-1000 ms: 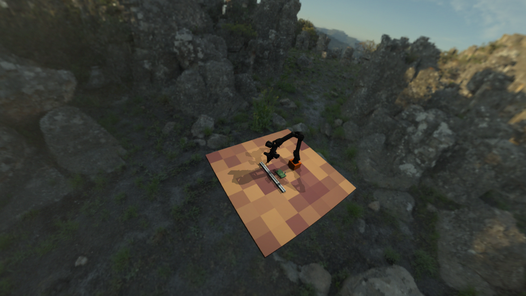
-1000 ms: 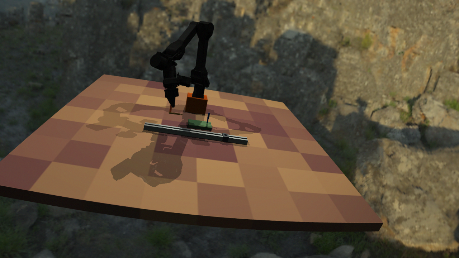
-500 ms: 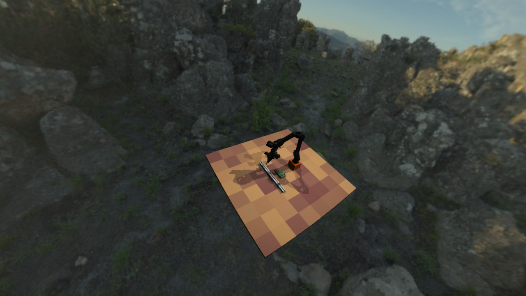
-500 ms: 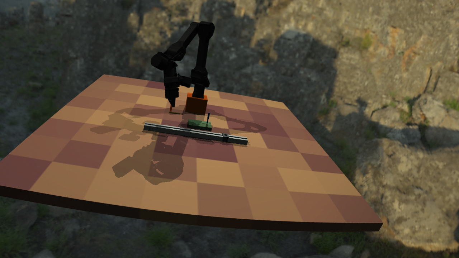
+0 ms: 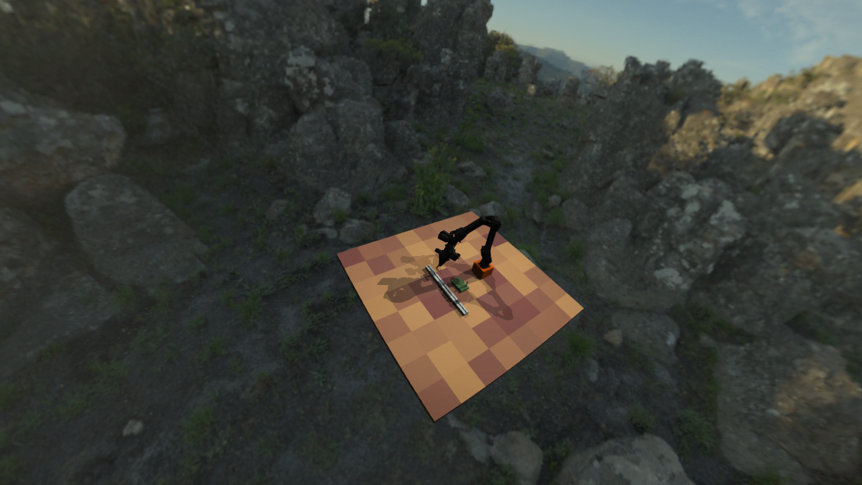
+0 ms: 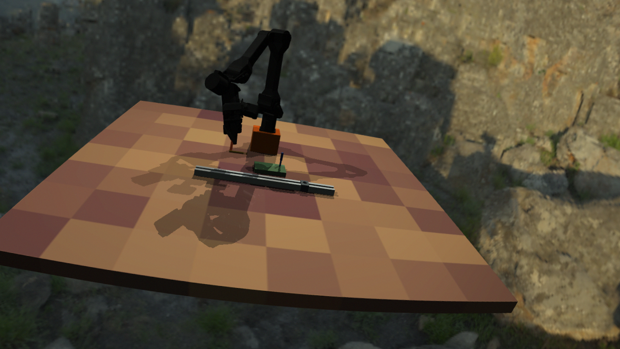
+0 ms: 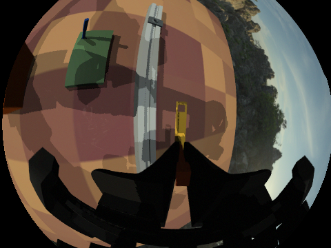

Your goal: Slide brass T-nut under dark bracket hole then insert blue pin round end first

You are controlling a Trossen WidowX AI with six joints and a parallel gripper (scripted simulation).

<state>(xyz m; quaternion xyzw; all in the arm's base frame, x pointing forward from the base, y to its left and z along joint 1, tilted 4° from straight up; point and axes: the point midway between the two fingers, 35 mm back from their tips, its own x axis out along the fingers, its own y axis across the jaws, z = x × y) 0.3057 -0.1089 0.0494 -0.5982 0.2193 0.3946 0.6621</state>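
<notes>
Desk [image 5: 436, 386] [image 6: 299, 271] [image 7: 186, 55]: you have a checkered top; take its sides as the exterior view shows them, with the far edge behind the arm.
Arm [image 5: 482, 220] [image 6: 272, 69]: rises from an orange block [image 5: 482, 271] [image 6: 265, 142] [image 7: 15, 86] near the middle of the far edge, bent toward the left edge.
Hand [image 5: 439, 265] [image 6: 234, 143] [image 7: 181, 145]: your fingers point down, clamped on the orange handle [image 6: 231, 146] [image 7: 183, 172].
Brass T-nut [image 6: 237, 152] [image 7: 181, 120]: hangs from that handle, outside the slot, with its long plate jutting roughly level toward the right edge; you cannot make it out well from the top.
Aluminum rail [image 5: 447, 290] [image 6: 255, 178] [image 7: 141, 120]: crosses the middle of your desk, one end toward the left edge, the other toward the right.
Dark bracket [image 6: 304, 185] [image 7: 155, 21]: sits across the rail near its right-edge end, hole facing up.
Green tray [image 5: 459, 283] [image 6: 268, 167] [image 7: 91, 62]: just beside the rail, on the far-edge side.
Blue pin [image 6: 281, 159] [image 7: 85, 28]: stands up from the tray's end nearer the right edge.
</notes>
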